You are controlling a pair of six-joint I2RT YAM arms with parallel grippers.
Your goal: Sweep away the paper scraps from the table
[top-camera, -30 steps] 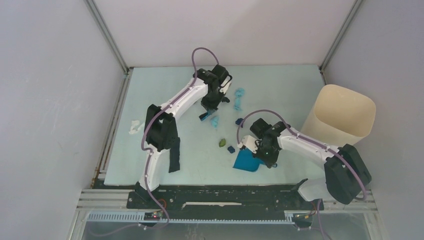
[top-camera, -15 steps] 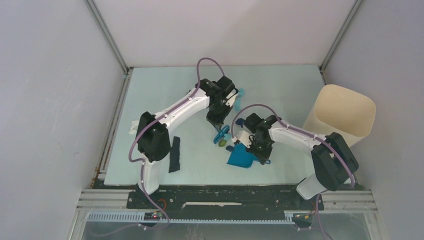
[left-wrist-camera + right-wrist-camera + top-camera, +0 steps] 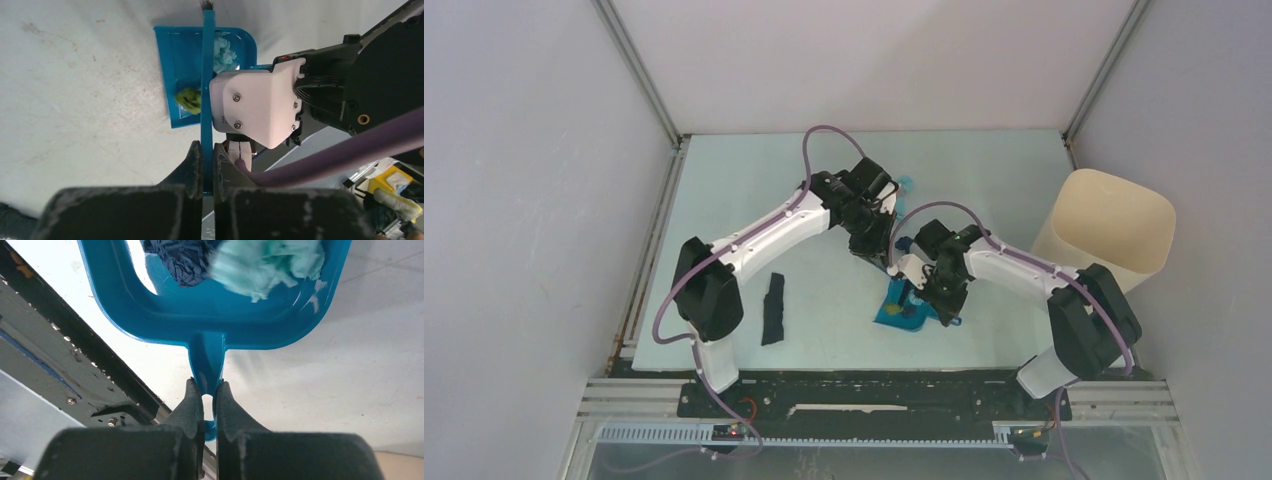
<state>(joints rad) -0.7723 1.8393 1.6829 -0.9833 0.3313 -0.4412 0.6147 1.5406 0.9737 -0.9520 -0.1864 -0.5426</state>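
My left gripper is shut on the blue hand brush, whose head reaches across the blue dustpan. My right gripper is shut on the dustpan's handle; the pan lies on the table. In the pan lie paper scraps: a green lump, a light blue lump and a dark blue lump. Light blue scraps lie beyond the left wrist, partly hidden. A black strip lies near the left.
A tall beige bin stands at the right of the table. The two wrists are close together over the dustpan. The table's grey frame edge runs just behind the pan, towards the arm bases. White walls enclose the back and sides.
My left gripper has drawn the brush from the far middle toward me, onto the dustpan, pushing the light blue, green and dark blue scraps in. My right gripper shifted the dustpan slightly left.
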